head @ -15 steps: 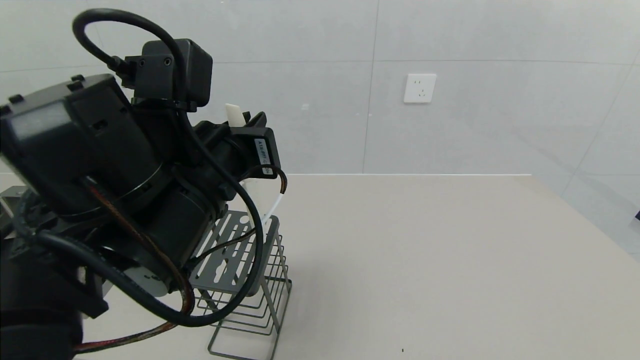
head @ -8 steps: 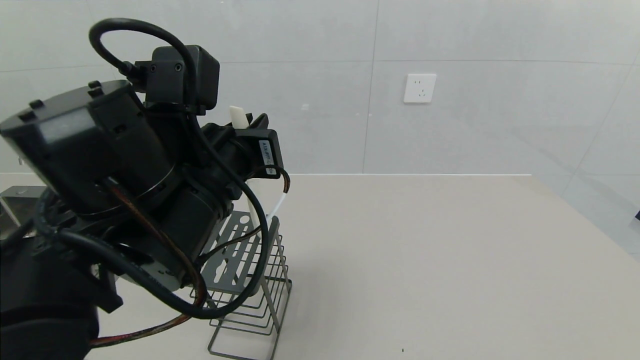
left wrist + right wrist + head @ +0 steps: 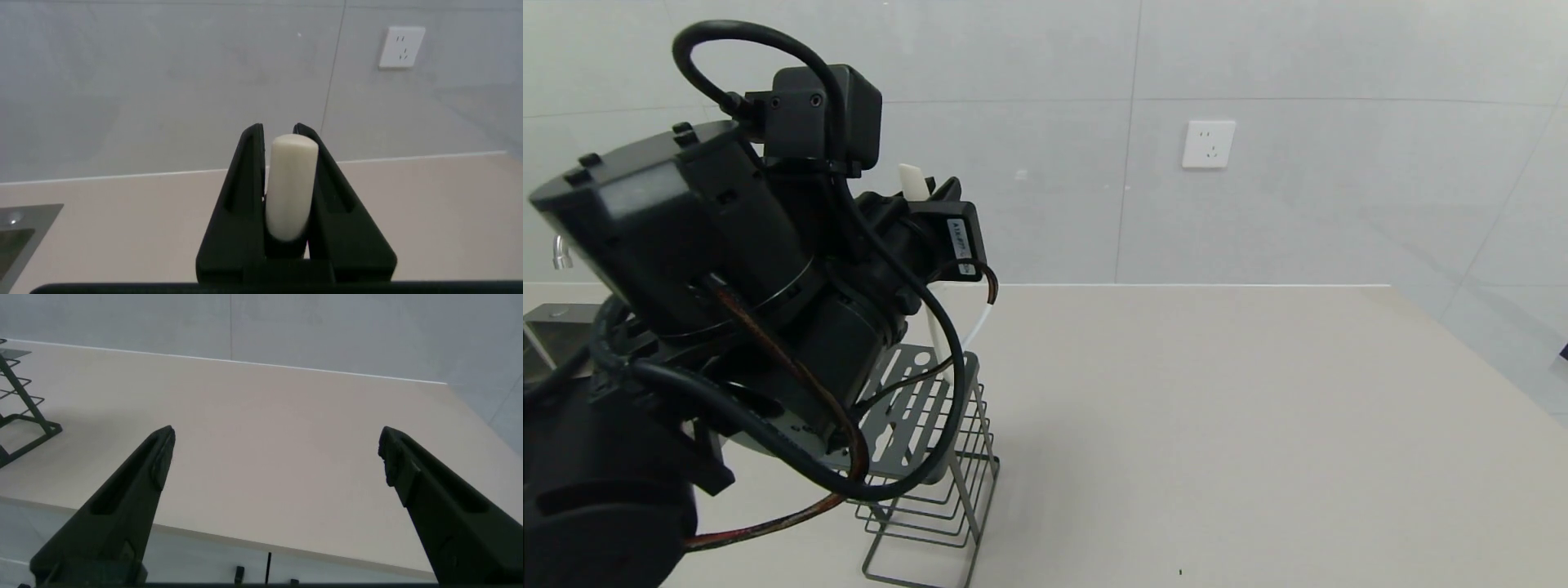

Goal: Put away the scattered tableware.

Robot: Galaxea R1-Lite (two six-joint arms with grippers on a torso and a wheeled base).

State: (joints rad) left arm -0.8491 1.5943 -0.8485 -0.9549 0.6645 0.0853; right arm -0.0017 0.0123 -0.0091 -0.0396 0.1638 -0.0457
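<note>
Utensil (image 3: 912,180) clamped in left gripper (image 3: 931,192) over the rack (image 3: 915,425)

Head view: the left arm fills the left half of the frame, its gripper at centre-left, above the grey wire rack with the slotted metal top that stands on the beige counter (image 3: 1217,408) at lower centre-left. The gripper's fingers are pressed onto a white utensil. The blunt handle end pokes out above them, and the lower part runs down from the gripper to the rack's slotted top; I cannot tell whether it sits in a slot. A white wall socket (image 3: 1209,144) is on the grey tiled wall at upper right of centre. The corner of a steel sink (image 3: 539,327) and a tap (image 3: 557,251) show at the left edge.

Left wrist view: the two black fingers (image 3: 245,188) of the left gripper (image 3: 282,135) are closed against both sides of the utensil's (image 3: 290,188) rounded white handle, which stands upright between them. Behind it are the counter (image 3: 458,212), the wall with the socket (image 3: 402,46), and the sink (image 3: 16,233).

Right wrist view: the right gripper (image 3: 278,445) is held over the counter (image 3: 286,498) with its two dark fingers (image 3: 131,498) spread wide apart and nothing between them. Part of the rack's (image 3: 20,400) wire frame stands on the counter, well apart from it.
</note>
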